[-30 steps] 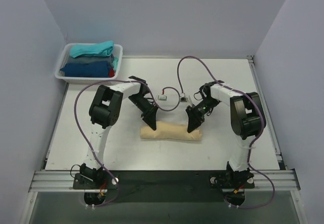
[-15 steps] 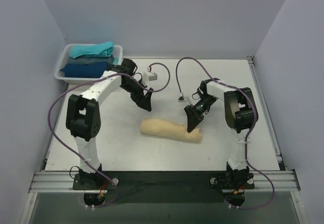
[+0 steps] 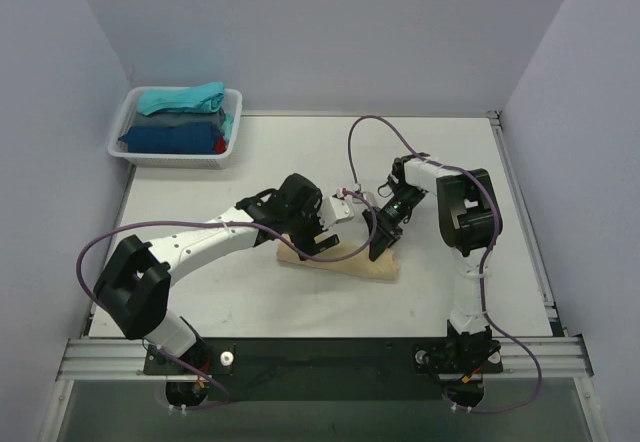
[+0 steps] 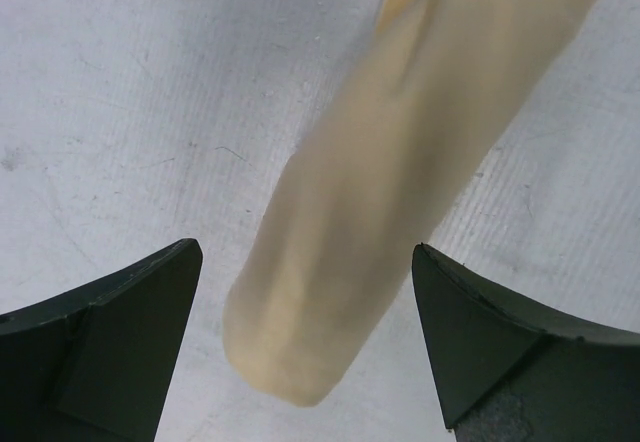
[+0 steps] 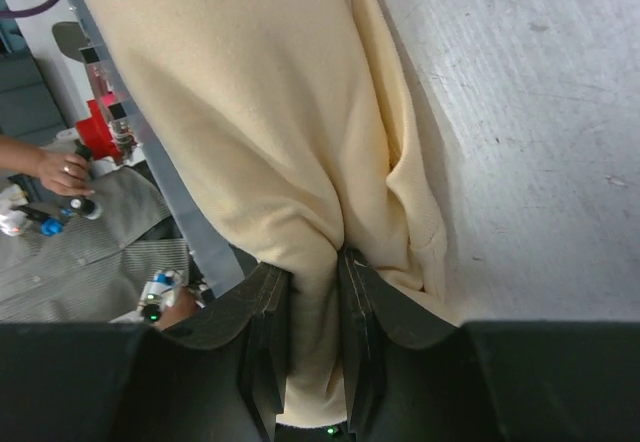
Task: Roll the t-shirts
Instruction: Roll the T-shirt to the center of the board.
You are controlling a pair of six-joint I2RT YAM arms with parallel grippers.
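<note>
Tan t-shirt (image 3: 350,260) lies rolled into a log on the table (image 3: 450,142); one shirt looks done. Left gripper (image 4: 305,262) has its jaws wide, straddling the roll's left end without touching. Right gripper (image 5: 312,267) is pinched on cloth at the roll's right end. Other t-shirts (image 3: 180,122) sit stacked in the basket (image 3: 170,158), far-left of the roll, apparently unrolled. Bare tabletop beyond the roll; the table's near edge lies closer.

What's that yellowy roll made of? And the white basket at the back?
The yellowy roll looks like soft, matte cloth, maybe knit cotton: it creases and bunches where the right claw pinches it. The white basket looks like stiff, smooth plastic, with straight walls and a firm rim, though it is too small in the picture to be sure.
</note>
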